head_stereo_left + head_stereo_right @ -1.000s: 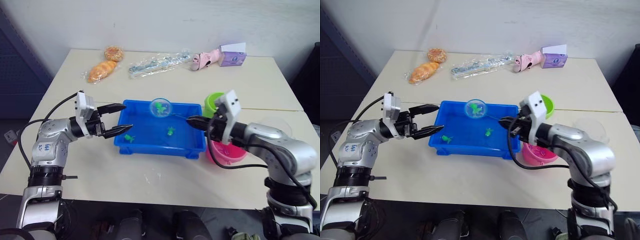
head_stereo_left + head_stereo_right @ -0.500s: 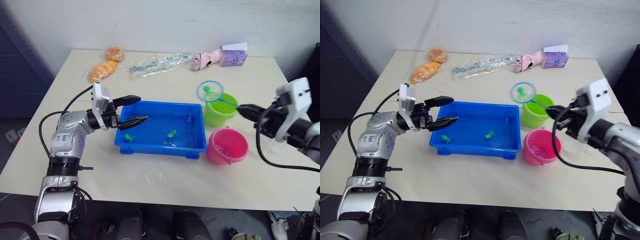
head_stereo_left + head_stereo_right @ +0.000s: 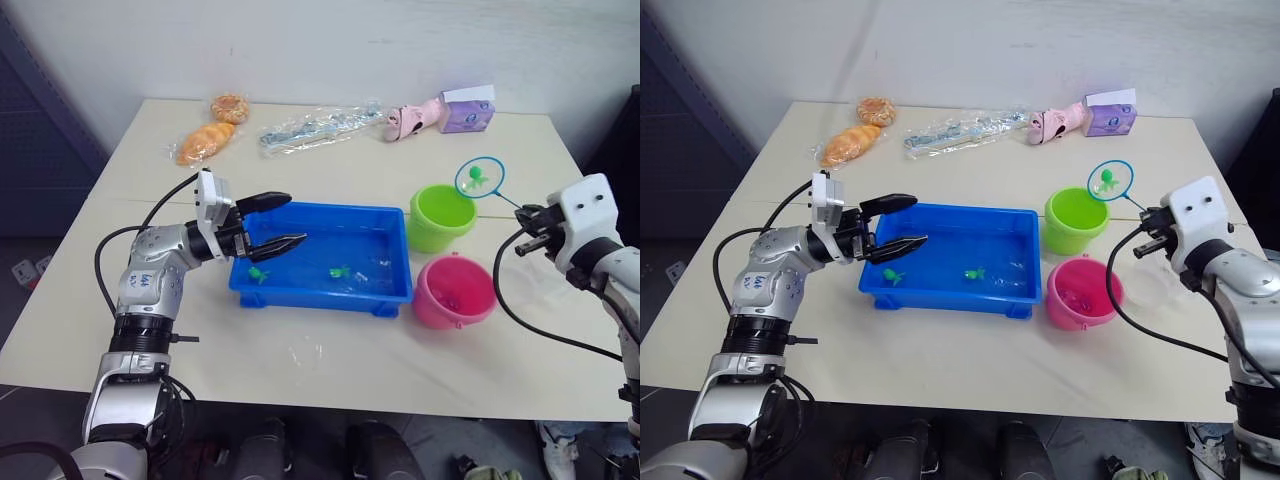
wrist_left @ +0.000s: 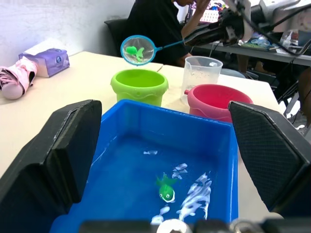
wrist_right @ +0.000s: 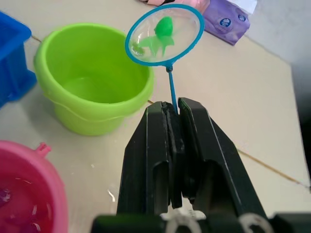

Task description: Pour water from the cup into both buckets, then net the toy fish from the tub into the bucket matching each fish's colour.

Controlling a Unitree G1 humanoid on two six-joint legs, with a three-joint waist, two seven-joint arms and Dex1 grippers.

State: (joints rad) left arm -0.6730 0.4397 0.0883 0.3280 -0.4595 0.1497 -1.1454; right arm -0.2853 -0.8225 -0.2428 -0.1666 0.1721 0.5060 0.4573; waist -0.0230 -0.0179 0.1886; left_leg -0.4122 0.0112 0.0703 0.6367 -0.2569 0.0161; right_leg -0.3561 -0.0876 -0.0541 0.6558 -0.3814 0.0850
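Observation:
The blue tub (image 3: 320, 290) holds water and two green toy fish (image 3: 258, 274) (image 3: 338, 271). My left gripper (image 3: 297, 218) is open, its fingers (image 4: 53, 160) spread over the tub's left end. Right of the tub stand the lime green bucket (image 3: 441, 216) and, nearer, the pink bucket (image 3: 455, 290), both holding water. My right gripper (image 5: 173, 109) is shut on the thin handle of a blue-rimmed net (image 3: 479, 179). A green fish (image 5: 160, 36) lies in the net, which hangs above the green bucket's far right rim. The clear cup (image 4: 202, 73) stands right of the pink bucket.
Along the table's back lie a doughnut (image 3: 227, 106), a bread roll (image 3: 205, 142), a clear plastic bag (image 3: 318, 127), a pink toy (image 3: 412, 118) and a purple tissue pack (image 3: 465, 112). A person in dark clothes (image 4: 155, 24) sits beyond the table.
My right gripper has lifted the net with a green fish out of the tub and swung it right, to above the green bucket. My left gripper has moved right over the tub's left end.

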